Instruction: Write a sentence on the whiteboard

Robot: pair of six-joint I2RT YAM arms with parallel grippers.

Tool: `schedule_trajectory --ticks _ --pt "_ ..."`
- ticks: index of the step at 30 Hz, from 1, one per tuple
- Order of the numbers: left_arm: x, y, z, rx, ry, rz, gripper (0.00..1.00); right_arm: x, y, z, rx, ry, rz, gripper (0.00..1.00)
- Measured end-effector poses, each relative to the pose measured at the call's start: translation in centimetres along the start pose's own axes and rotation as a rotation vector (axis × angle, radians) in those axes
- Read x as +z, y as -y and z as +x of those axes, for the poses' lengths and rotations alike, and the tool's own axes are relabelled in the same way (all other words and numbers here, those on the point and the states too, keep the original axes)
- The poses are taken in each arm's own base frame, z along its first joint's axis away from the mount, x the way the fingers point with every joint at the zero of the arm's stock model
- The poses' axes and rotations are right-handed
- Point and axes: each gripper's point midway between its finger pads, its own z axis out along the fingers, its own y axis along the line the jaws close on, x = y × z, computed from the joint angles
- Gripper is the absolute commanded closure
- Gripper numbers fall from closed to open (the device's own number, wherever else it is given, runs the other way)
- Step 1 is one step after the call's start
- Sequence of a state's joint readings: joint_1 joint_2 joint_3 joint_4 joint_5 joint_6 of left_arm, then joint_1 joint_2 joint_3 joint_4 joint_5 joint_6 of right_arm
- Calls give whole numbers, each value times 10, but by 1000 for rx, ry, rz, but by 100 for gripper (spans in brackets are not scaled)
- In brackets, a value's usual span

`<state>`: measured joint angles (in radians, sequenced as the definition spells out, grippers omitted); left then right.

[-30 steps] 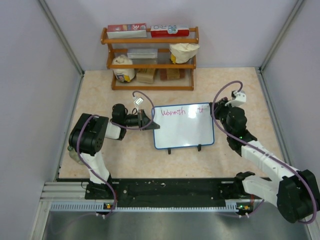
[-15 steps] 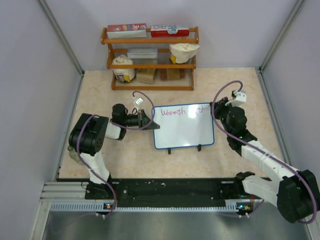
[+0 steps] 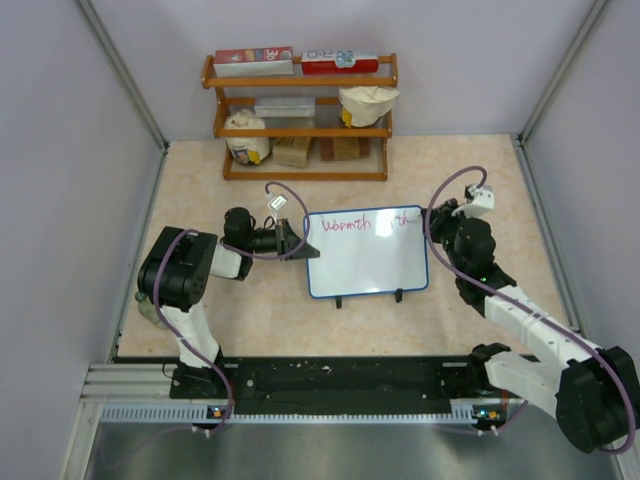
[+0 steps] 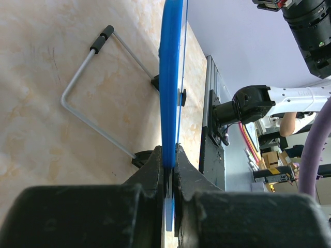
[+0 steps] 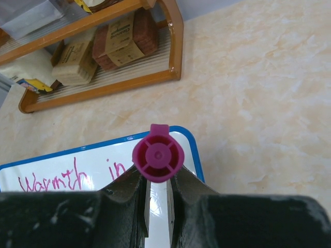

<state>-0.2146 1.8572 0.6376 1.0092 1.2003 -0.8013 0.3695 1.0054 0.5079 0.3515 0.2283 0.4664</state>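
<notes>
On my feed, plain lilac-grey walls close in a beige marbled tabletop under soft, even light. A wooden rack against the far wall holds boxes and bags. A black rail runs along the near edge.

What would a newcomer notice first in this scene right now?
The blue-framed whiteboard in the middle of the table, with pink writing starting "Warmth in" along its top. The left gripper clamps its left edge; the right gripper holds a magenta marker at its top right corner.
</notes>
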Motion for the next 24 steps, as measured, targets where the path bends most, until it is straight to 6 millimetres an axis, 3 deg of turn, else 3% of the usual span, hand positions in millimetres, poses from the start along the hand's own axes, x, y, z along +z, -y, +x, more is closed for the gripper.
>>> schedule_trajectory --ticks 18,24 --pt "0 0 0 0 0 0 100 -8 4 4 8 -3 0 100" --pt "0 0 0 3 0 0 100 -15 -1 -9 18 34 -20 100"
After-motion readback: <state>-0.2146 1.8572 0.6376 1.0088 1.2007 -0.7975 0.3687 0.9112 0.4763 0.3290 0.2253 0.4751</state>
